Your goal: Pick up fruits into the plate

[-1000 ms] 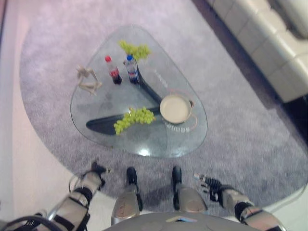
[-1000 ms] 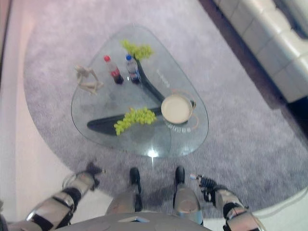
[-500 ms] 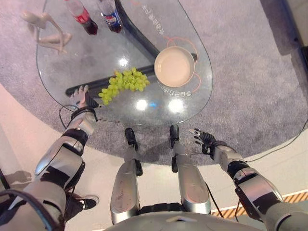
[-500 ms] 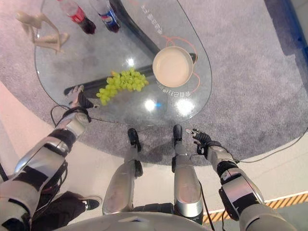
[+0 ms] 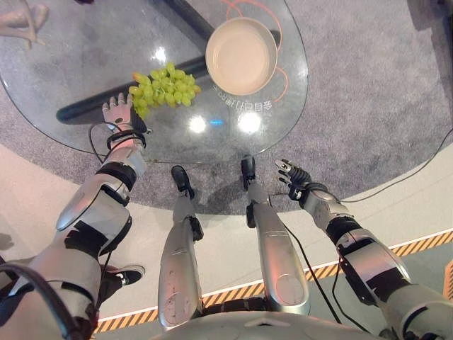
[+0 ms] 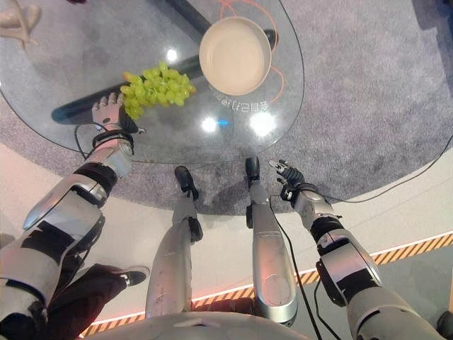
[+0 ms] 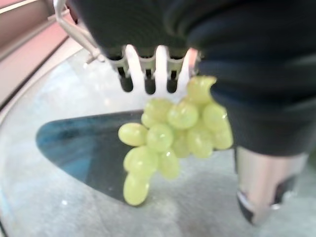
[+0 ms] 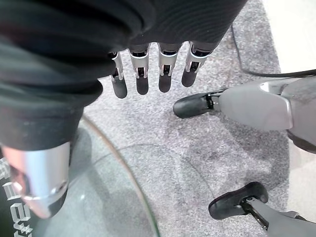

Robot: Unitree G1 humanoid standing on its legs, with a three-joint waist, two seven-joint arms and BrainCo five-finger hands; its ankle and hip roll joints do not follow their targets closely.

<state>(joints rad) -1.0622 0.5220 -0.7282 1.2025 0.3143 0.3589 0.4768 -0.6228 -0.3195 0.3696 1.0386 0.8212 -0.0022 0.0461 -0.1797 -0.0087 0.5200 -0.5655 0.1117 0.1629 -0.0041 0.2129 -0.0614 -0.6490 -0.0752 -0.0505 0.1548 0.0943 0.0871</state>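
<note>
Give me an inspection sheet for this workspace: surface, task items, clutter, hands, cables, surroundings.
Surface: glass table, rounded edge, dark base showing through the glass.
Task items: bunch of green grapes lying on the glass beside the plate, which is empty.
Clutter: pale figurine at the far left of the table.
Hands: left hand open, fingers extended at the near end of the grapes; right hand open, off the table above the rug.
Cables: nothing seen on the table.
Surroundings: grey rug under the table; striped tape on the floor.
</note>
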